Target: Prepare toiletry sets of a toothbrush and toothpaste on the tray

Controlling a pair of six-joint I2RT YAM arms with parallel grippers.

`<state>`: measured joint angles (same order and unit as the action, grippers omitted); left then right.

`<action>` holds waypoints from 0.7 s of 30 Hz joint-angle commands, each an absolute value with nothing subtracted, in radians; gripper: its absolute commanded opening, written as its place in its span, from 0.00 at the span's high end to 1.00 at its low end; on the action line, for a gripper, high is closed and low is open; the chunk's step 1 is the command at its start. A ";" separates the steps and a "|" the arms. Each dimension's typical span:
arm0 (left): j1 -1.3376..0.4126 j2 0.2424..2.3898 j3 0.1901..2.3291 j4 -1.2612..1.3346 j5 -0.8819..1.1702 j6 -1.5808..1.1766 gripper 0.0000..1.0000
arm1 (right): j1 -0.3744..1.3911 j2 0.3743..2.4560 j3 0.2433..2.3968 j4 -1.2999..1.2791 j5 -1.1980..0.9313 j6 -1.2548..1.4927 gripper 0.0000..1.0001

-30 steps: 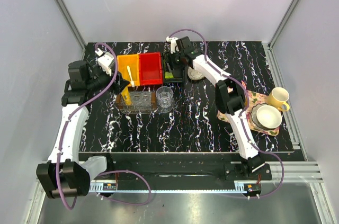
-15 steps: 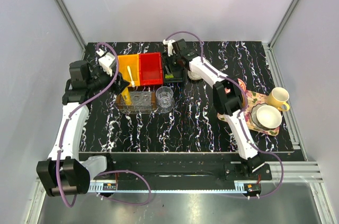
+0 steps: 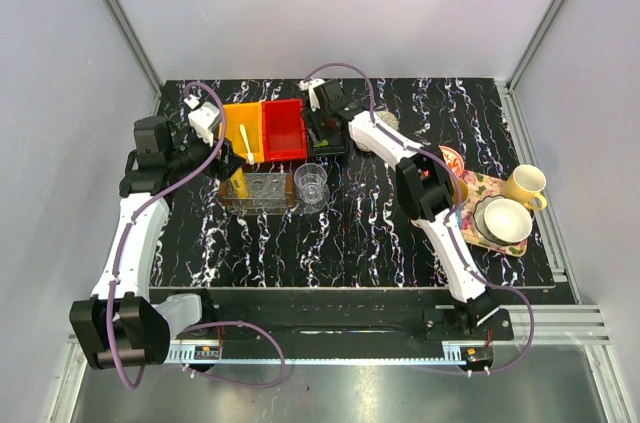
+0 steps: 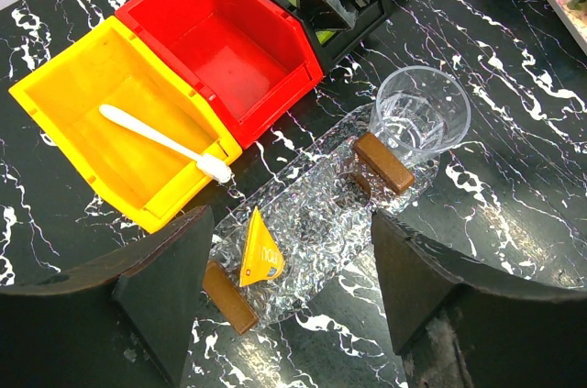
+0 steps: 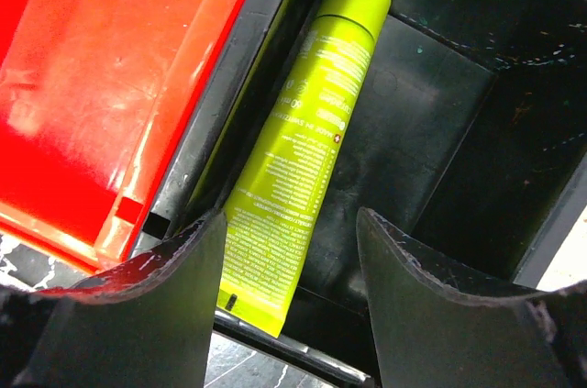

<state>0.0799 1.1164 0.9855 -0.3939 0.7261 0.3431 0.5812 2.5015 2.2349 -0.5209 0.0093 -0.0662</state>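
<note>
From the top camera I see the left end effector (image 3: pixel 222 150) hanging at the near-left corner of the yellow bin (image 3: pixel 243 123), where the toothbrush (image 3: pixel 247 143) lies. A red bin (image 3: pixel 284 128) touches that bin on its right, and a black bin (image 3: pixel 330 135) comes next. The right arm stretches far across the tabletop (image 3: pixel 350 243), putting the right end effector (image 3: pixel 322 126) down over the black bin. Just in front of the yellow and red bins sits the clear tray (image 3: pixel 268 191), with the yellow tube (image 3: pixel 239 183) at its left end and a clear cup (image 3: pixel 311 183) at its right end. I cannot tell whether the cup stands on the tray or just beside it. Well off to the right, a patterned plate (image 3: pixel 470 183) carries a bowl (image 3: pixel 503 221) and a yellow mug (image 3: pixel 525 185). On the left wrist camera my fingers (image 4: pixel 165 287) are spread wide with nothing between them, and the tray shows below the gap. The yellow tube rests near the tray's brown handle (image 4: pixel 229 296). The toothbrush leans slantwise in the yellow bin, its head up over the wall nearest the tray. On the right wrist camera the green tube (image 5: pixel 303 131) lies in the black bin along the wall next to the red bin, cap end away from me. The right fingers (image 5: pixel 431 296) stand apart on either side of its flat crimped end. There is a clear gap on the right side, so nothing is clamped.
</note>
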 commanded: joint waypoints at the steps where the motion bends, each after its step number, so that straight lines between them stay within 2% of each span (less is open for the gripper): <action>1: 0.078 1.115 0.982 -0.353 0.747 0.354 0.27 | 0.610 2.536 2.270 -0.546 0.132 -0.121 0.36; 21: 0.080 1.123 0.976 -0.342 0.756 0.353 0.27 | 0.621 2.574 2.286 -0.586 0.193 -0.130 0.43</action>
<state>0.0799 1.1168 0.9848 -0.3931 0.7265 0.3431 0.6109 2.5343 2.2551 -0.5301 0.1539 -0.1158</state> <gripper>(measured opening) 0.736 0.573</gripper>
